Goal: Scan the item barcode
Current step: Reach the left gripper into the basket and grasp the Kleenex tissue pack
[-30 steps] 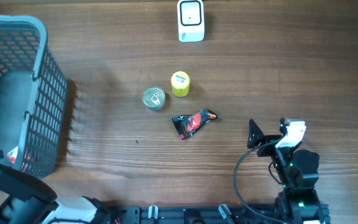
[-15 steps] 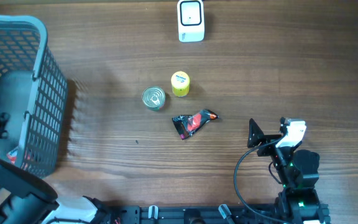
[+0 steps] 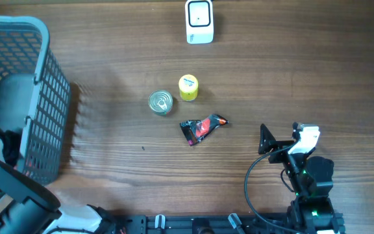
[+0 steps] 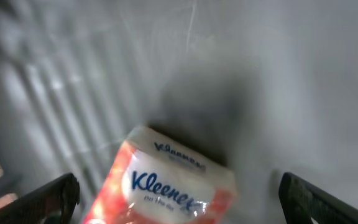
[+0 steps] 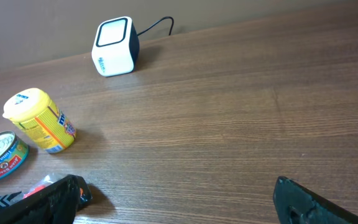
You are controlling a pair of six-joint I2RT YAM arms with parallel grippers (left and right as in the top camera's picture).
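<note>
A red and white Kleenex tissue pack lies on the grey basket floor, seen blurred in the left wrist view. My left gripper hangs open just above it, one black finger on each side of the pack and neither touching it. From overhead, the left arm reaches down into the grey basket at the left. The white barcode scanner stands at the table's far edge and shows again as the scanner. My right gripper rests open at the front right, holding nothing.
A yellow tub, a tin can and a black and red packet lie mid-table. The right wrist view shows the tub and can. Bare wood lies between them and the right gripper.
The left arm has shifted inside the basket toward the table's front edge. The right arm and the items on the table have not moved.
</note>
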